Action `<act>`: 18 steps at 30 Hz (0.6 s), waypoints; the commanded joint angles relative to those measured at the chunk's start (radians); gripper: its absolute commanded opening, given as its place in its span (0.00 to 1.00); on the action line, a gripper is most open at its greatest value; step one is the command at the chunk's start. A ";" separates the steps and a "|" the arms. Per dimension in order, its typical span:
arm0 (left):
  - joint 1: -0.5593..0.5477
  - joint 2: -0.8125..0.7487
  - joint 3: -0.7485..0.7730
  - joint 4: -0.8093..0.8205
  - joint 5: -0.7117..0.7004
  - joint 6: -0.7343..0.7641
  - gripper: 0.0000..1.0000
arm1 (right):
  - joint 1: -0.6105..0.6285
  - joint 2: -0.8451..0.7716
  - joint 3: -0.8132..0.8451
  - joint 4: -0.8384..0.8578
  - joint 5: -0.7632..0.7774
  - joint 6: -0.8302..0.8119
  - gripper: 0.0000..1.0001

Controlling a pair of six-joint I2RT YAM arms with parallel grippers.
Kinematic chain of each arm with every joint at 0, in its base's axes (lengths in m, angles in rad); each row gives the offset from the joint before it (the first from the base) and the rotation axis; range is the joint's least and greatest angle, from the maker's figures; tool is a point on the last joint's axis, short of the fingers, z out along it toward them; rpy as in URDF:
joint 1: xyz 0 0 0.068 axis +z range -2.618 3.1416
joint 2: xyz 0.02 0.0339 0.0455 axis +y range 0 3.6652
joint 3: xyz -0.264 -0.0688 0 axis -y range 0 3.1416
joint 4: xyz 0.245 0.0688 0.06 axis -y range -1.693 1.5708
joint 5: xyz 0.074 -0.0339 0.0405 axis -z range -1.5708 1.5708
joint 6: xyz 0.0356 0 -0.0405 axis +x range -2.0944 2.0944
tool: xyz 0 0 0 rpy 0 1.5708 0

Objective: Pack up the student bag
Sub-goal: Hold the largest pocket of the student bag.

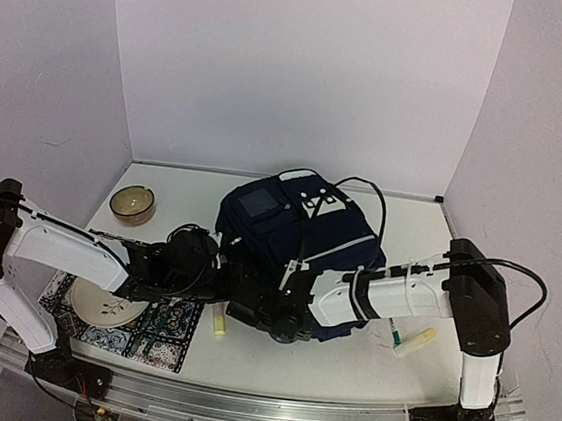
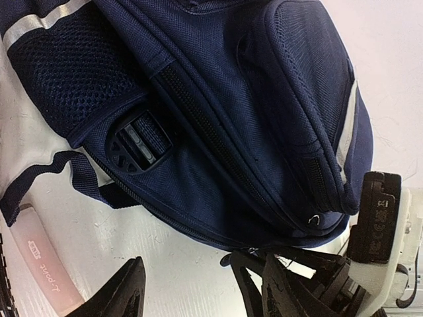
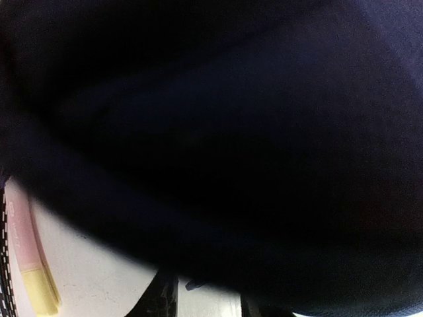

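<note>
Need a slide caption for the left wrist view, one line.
Left pincer open at the student bag, buckle and zip facing the camera, pink marker at lower left.

Student bag (image 2: 264, 132): matt woven navy cloth; mesh pocket (image 2: 69, 76); buckle (image 2: 135, 146) glossy black plastic.

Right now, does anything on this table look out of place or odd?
Nothing spilled or damaged. The bag lies with its zips seemingly closed, while one marker lies on the table beside its near edge and another marker off to the right, both outside it. The right wrist view is almost wholly blocked by dark fabric.
</note>
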 commanded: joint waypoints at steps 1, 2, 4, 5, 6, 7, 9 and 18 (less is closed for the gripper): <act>0.002 0.003 0.046 -0.003 0.009 -0.019 0.62 | -0.019 0.022 0.022 -0.071 0.066 0.023 0.22; 0.002 0.004 0.048 -0.004 0.011 -0.021 0.62 | -0.021 0.023 0.024 -0.072 0.066 0.022 0.18; 0.002 0.006 0.050 -0.004 0.016 -0.023 0.62 | -0.022 0.020 0.029 -0.072 0.064 0.010 0.10; 0.002 0.006 0.051 -0.004 0.018 -0.023 0.62 | -0.022 0.016 0.031 -0.072 0.057 -0.003 0.06; 0.002 0.006 0.052 -0.004 0.019 -0.026 0.62 | -0.021 0.008 0.030 -0.072 0.050 -0.011 0.02; 0.002 0.006 0.052 -0.004 0.019 -0.028 0.62 | -0.020 -0.001 0.028 -0.071 0.044 -0.022 0.01; 0.001 0.008 0.053 -0.002 0.019 -0.036 0.62 | -0.019 -0.023 0.019 -0.069 0.030 -0.046 0.00; 0.002 0.098 0.123 -0.001 0.075 -0.094 0.63 | -0.017 -0.174 -0.078 0.028 -0.056 -0.214 0.00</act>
